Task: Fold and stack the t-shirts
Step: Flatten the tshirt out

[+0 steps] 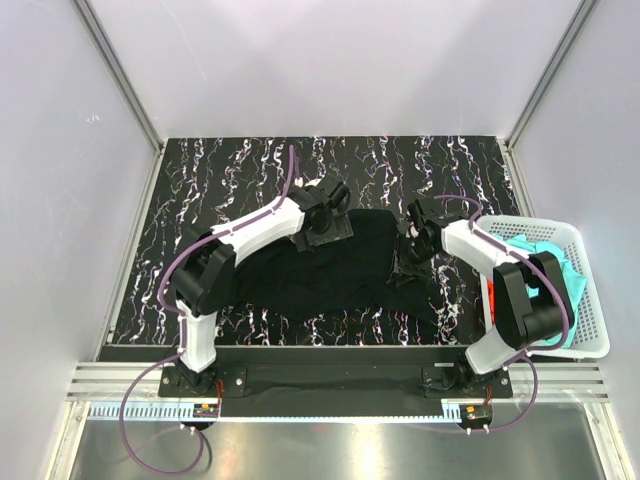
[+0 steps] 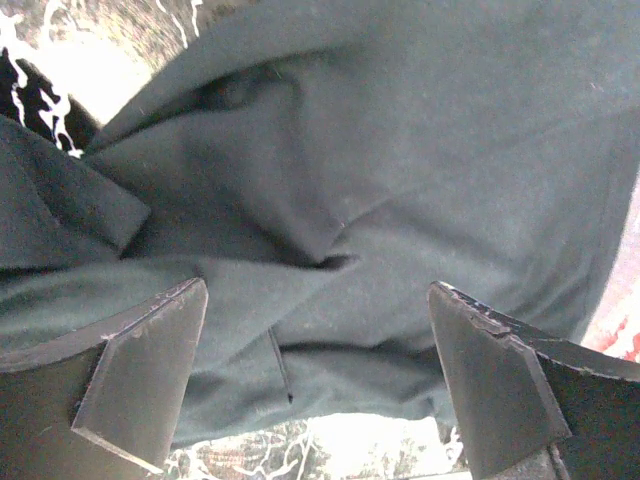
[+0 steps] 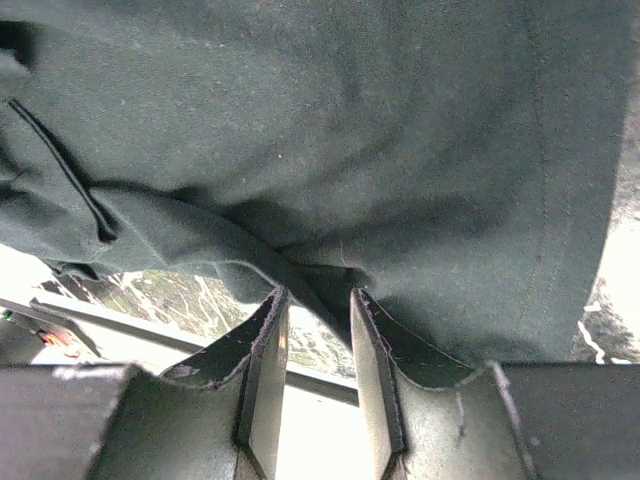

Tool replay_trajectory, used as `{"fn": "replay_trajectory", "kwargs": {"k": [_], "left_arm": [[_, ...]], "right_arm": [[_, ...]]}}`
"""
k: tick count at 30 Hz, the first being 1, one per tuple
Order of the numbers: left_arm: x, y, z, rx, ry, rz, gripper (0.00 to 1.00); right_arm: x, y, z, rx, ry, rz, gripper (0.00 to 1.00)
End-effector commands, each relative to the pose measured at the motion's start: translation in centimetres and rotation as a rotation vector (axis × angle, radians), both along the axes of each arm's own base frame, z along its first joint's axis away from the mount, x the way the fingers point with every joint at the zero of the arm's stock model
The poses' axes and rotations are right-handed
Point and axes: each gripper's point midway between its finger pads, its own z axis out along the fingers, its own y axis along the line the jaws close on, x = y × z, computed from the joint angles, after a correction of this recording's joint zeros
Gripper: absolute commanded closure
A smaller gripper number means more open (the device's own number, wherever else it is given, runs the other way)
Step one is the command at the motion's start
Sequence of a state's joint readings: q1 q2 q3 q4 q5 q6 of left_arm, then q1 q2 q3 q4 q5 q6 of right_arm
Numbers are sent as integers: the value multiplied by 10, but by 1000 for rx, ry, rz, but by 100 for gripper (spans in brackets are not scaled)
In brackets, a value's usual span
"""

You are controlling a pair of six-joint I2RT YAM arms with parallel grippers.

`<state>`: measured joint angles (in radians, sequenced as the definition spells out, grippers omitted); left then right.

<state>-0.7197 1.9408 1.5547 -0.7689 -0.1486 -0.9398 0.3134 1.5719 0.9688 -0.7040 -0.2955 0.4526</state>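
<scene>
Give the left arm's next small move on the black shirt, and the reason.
Probably lower the left gripper and close on the black shirt: its jaws stand wide open with rumpled cloth just beneath, nothing held, and the shirt is not yet folded.

T-shirt (image 1: 330, 272) on table (image 1: 200, 170), basket (image 1: 592, 290) right

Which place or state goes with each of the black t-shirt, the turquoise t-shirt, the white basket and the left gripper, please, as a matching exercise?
1 black t-shirt
2 turquoise t-shirt
3 white basket
4 left gripper

A at the right edge of the table
B open wide, black cloth below
C lying across the middle of the table
D inside the basket

Pairs: 1-C, 2-D, 3-A, 4-B
</scene>
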Motion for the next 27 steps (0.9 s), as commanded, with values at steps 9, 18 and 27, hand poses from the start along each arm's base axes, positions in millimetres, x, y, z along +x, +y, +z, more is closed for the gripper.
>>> {"fn": "replay_trajectory", "kwargs": {"k": [9,18,27], "left_arm": [[11,19,-33,89,62,-1,19],[6,25,-4,76,4,-73,79],[-2,23,41,2,-87,-191,47]], "right_arm": [[15,10,-7,45,12,0,62],[25,12,-20,35,44,-37,64],[32,16,-31,33,69,-43,64]]}}
